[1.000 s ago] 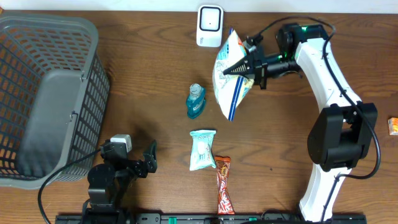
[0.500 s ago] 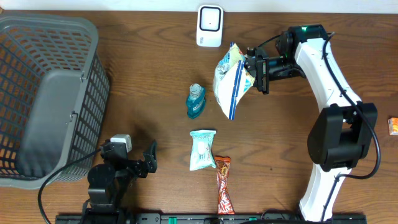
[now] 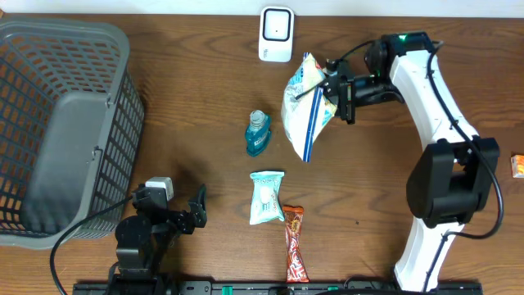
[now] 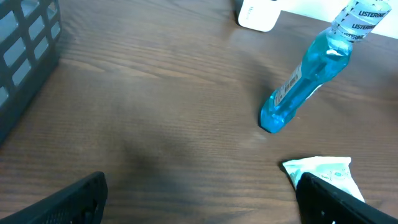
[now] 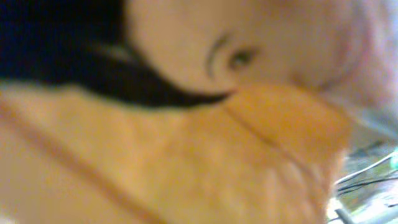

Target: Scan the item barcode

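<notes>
Snack bag (image 3: 304, 102), the item to be scanned, hangs at upper centre of the overhead frame. It is clamped at its right edge by the right gripper (image 3: 336, 88), just below and right of the white scanner (image 3: 277, 34). We judge the pickup done and the scan itself left to do; whether the barcode faces the scanner we cannot tell, since the right wrist view shows only blurred packaging. At lower left, the left gripper (image 3: 193, 215) rests with jaws spread wide, holding nothing.

We see a grey basket (image 3: 127, 131) at the left, a blue bottle (image 3: 257, 133) standing mid-table, and a pale green packet (image 3: 266, 197) just beside a red snack bar (image 3: 294, 254).
</notes>
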Available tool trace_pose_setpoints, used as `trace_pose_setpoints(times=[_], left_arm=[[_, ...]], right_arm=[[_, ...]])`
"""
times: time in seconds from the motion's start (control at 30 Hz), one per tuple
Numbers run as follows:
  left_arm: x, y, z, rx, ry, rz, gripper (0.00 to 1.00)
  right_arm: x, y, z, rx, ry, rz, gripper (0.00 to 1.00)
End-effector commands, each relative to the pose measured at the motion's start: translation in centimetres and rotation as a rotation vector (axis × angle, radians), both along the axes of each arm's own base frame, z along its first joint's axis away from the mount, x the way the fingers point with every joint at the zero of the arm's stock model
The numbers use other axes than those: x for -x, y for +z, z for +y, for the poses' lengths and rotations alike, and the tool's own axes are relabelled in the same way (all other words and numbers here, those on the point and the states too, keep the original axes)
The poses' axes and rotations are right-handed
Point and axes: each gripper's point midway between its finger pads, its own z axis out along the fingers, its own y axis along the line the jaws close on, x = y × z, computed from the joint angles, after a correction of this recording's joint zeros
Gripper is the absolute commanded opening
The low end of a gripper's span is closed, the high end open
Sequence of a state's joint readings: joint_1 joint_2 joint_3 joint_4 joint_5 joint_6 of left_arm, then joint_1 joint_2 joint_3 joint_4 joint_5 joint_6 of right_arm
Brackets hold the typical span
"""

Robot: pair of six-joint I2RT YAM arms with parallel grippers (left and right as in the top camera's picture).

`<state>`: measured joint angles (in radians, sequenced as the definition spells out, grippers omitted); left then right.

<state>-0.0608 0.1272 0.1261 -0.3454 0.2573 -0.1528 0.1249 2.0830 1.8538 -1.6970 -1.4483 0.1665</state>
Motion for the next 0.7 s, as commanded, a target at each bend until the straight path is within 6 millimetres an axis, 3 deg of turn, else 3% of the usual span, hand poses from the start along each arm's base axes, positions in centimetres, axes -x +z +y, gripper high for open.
trace_pose_setpoints(times=[0.0, 0.17, 0.3, 0.43, 0.57, 0.67], left_arm=[[0.3, -0.6, -0.1, 0.002, -0.007, 0.022, 0.96], [0.3, -0.6, -0.1, 0.002, -0.007, 0.023, 0.96], [0.3, -0.6, -0.1, 0.002, -0.007, 0.022, 0.96], [0.3, -0.6, -0.1, 0.002, -0.007, 0.023, 0.96], [0.3, -0.6, -0.1, 0.002, -0.007, 0.023, 0.96], [0.3, -0.6, -0.1, 0.002, -0.007, 0.023, 0.96]], right_arm=[[2.3, 2.6, -1.5, 0.073, 0.022, -0.232, 0.01], [6.3, 5.0, -1.9, 0.067, 0.02, -0.279, 0.01], [10.1, 5.3, -2.2, 0.06, 0.018, -0.265, 0.01], [13.8, 6.6, -2.0, -0.083, -0.024, -0.193, 0.01], [16.4, 5.9, -2.4, -0.087, -0.07, 0.155, 0.01], [17.0, 5.5, -2.7, -0.059, -0.095, 0.367, 0.01]])
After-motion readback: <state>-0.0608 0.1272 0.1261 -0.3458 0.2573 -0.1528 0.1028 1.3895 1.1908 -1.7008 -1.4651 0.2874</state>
